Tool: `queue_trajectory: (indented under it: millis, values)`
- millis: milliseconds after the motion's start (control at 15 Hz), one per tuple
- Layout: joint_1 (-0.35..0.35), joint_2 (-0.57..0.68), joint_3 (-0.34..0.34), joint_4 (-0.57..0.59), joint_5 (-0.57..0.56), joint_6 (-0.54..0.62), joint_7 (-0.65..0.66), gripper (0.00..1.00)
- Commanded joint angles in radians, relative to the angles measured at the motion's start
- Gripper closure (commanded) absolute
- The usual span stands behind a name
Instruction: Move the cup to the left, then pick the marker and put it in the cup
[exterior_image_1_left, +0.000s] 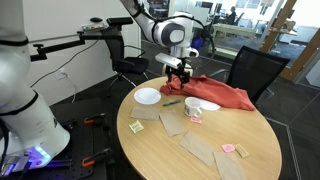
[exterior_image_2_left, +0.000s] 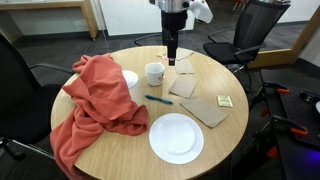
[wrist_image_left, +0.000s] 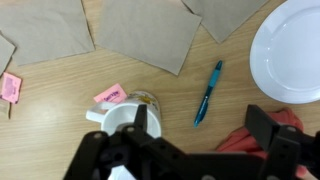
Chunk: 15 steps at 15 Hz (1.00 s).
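My gripper (wrist_image_left: 197, 118) is spread wide and holds nothing. In the wrist view one finger (wrist_image_left: 140, 122) lies across the mouth of the cup (wrist_image_left: 118, 122), and the other finger sits well off at 3 o'clock, over the red cloth (wrist_image_left: 240, 142). I cannot tell from this view whether that finger touches the rim. In both exterior views my gripper (exterior_image_1_left: 178, 72) hangs above the table (exterior_image_1_left: 190, 165), clear of everything on it.

The cup (exterior_image_2_left: 155, 73) stands upright near the cloth's edge, at about 7 o'clock of my gripper (exterior_image_2_left: 172, 58) in that exterior view. The marker (wrist_image_left: 208, 92) lies flat on the wood at 2 o'clock from the cup in the wrist view, apart from it and tilted, one end towards 1 o'clock. In an exterior view the marker (exterior_image_2_left: 157, 99) rests at 6 o'clock from the cup, between it and the large white plate (exterior_image_2_left: 176, 138).

A pink card (wrist_image_left: 108, 95) touches the cup's far side, and brown napkins (wrist_image_left: 140, 35) lie at 12 o'clock.
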Motion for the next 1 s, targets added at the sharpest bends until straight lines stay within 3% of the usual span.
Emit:
queue_trajectory:
  millis: [0, 400, 933]
  values:
    - [0.014, -0.128, 0.015, -0.137, -0.010, -0.007, 0.084, 0.00]
    - [0.020, -0.115, 0.058, -0.209, 0.026, 0.052, 0.124, 0.00]
    - [0.024, 0.010, 0.073, -0.213, 0.047, 0.260, 0.128, 0.00]
